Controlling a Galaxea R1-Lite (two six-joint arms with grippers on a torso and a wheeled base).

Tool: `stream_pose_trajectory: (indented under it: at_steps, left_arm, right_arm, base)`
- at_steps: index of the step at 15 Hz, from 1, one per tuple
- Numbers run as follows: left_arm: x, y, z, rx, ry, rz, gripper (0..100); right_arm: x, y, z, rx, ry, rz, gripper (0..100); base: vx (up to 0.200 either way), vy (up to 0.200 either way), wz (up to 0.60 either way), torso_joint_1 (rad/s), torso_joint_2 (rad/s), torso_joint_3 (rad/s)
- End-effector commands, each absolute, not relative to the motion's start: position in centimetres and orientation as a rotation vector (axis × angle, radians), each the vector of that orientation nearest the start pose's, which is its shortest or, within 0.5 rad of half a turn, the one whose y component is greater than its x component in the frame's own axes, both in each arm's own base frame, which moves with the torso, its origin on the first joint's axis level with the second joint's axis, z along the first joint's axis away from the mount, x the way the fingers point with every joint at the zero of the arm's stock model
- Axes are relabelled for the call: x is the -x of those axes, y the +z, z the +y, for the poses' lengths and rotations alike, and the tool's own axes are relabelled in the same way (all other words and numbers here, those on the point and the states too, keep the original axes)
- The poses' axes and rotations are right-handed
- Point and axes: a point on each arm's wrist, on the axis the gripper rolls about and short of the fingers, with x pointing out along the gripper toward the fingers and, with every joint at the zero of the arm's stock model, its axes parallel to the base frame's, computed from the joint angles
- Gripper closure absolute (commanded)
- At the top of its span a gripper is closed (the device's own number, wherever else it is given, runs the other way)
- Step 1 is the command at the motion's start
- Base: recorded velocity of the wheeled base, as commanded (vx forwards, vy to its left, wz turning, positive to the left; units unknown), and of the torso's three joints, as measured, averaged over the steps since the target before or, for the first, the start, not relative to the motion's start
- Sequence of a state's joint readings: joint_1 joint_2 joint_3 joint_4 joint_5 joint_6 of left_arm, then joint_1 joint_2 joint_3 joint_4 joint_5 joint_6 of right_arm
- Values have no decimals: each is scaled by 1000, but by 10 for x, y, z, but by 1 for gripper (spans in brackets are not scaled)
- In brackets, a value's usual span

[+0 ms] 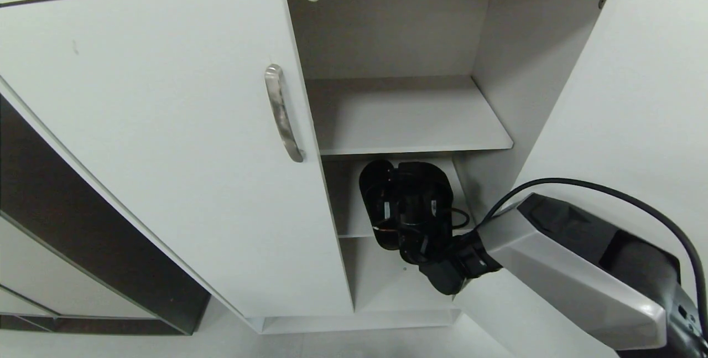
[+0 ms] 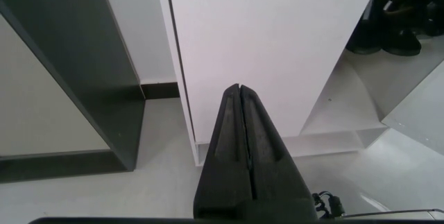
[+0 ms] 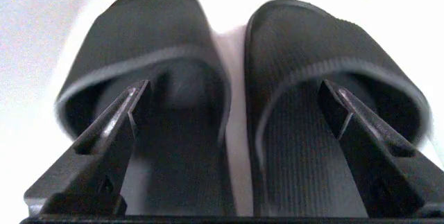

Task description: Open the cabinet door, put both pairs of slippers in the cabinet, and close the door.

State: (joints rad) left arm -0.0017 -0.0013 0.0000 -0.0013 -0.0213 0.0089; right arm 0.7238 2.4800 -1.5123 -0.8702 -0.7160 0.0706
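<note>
Pale floor point(image 1: 387, 341) is seen under a white cabinet point(image 1: 531, 70), with a dark panel point(image 1: 83, 225) at its left, partly cut off. The left door point(image 1: 155, 142), with a metal handle point(image 1: 283, 113), is shut; the right door point(image 1: 636, 114) is swung open and cropped by the frame. One pair of black slippers point(image 1: 406, 203) lies side by side on the lower shelf point(image 1: 354, 225), beneath the upper shelf point(image 1: 404, 114).

The right gripper point(image 3: 234, 85) is at the slippers with its fingers spread, one over each slipper; contact cannot be judged, and the heels are cut off in the right wrist view. In the head view its dark fingers merge with the slippers.

The left gripper point(image 2: 238, 89), fingers pressed together, is held before the left door.
</note>
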Motion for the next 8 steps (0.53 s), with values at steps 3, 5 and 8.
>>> stream_pose_trajectory:
  at_steps: [3,5,8]
  left_arm:
    - [23,76,0,-11,-23,-2,100]
    - [23,76,0,-11,-25,-2,100]
    - [23,76,-1,-12,-26,-2,100]
  right_arm:
    - [-296,80,300,26,104,103,0]
    - [-273,76,291,22,132,96,0]
    - [-270,75,293,23,141,91,0]
  base:
    - [0,0,0,0,0,0]
    - [0,0,0,0,0,0]
    - [-133,0,0,2,-2,3]
